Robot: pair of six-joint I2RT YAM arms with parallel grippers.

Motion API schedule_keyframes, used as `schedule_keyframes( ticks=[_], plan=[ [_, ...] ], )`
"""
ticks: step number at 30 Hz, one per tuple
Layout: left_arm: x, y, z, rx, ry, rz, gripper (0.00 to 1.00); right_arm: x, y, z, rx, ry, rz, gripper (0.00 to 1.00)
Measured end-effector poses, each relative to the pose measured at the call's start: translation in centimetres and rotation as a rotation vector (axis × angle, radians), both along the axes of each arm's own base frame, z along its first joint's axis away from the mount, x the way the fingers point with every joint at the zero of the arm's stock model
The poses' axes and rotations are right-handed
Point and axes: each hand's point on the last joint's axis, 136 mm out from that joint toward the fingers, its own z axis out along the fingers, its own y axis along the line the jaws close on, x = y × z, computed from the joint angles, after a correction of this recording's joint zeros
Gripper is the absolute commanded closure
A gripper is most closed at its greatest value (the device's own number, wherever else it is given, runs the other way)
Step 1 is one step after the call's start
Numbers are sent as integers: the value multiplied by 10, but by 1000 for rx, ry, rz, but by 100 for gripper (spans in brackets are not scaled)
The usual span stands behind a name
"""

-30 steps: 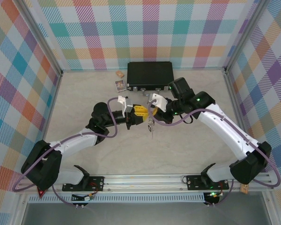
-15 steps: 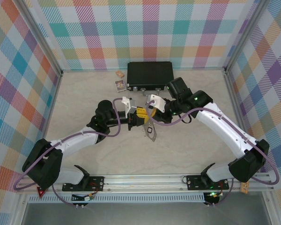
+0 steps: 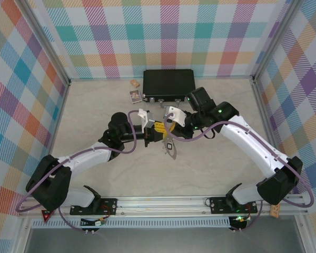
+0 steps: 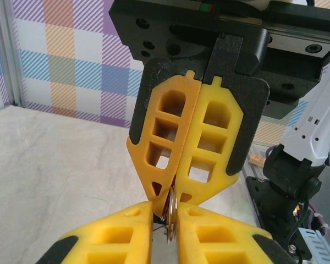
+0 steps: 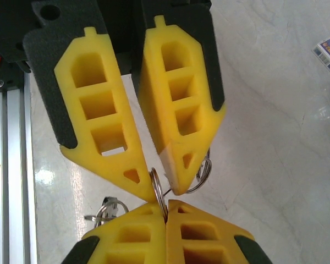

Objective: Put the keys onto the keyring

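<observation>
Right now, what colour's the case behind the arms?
Black; the case shows best in the top external view.

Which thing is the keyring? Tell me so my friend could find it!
Find the black case at the back of the table, then look just in front of it, where the left gripper and right gripper meet tip to tip. The keyring hangs at their tips: a thin grey metal hoop, unlike the flat colourful card beside the case.
</observation>
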Motion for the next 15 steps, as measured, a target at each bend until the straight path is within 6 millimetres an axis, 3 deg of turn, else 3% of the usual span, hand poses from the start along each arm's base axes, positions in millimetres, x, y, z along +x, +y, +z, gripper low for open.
schedule_keyframes(
  ticks=[1, 5, 8, 9, 15],
  plan=[
    [-1, 0, 0, -1, 2, -5, 100, 0, 0, 0, -2, -1, -2, 100],
    [-2, -1, 0, -3, 0, -14, 100, 0, -1, -1, -8, 0, -5, 98],
    [0, -2, 1, -19, 0, -11, 100, 3, -2, 0, -10, -7, -19, 78],
    [1, -2, 2, -26, 0, -6, 100, 4, -2, 0, -9, -19, -24, 75],
    [6, 2, 18, -114, -33, 40, 100, 0, -12, 4, 17, -105, -67, 74]
  ],
)
